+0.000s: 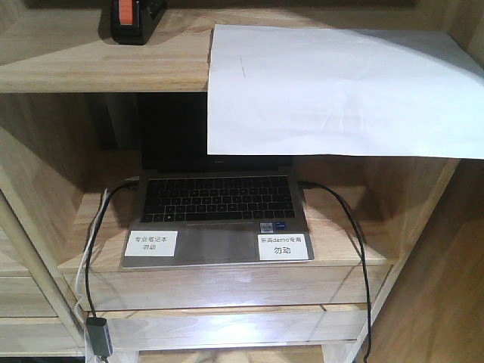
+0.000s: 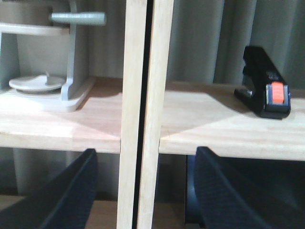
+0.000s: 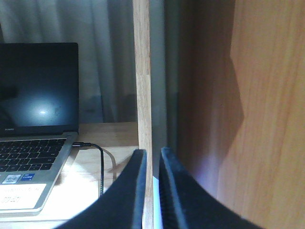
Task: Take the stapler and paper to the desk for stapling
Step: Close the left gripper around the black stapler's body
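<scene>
The black stapler (image 1: pixel 130 20) with its orange-red rear patch stands on the upper shelf at the far left. It also shows in the left wrist view as the stapler (image 2: pixel 265 88), up and to the right of my left gripper (image 2: pixel 143 191). That gripper is open wide and empty, astride two wooden uprights (image 2: pixel 143 95). The white paper (image 1: pixel 340 91) lies on the same shelf at the right and hangs over its front edge. My right gripper (image 3: pixel 153 188) is shut with only a thin slit between its fingers, in front of a wooden upright (image 3: pixel 142 71). The desk is out of view.
An open laptop (image 1: pixel 215 200) with two white labels sits on the lower shelf, its black cables (image 1: pixel 363 257) trailing down both sides. A grey stand (image 2: pixel 71 57) occupies the shelf bay left of the uprights. A wooden side panel (image 3: pixel 267 119) rises close on the right.
</scene>
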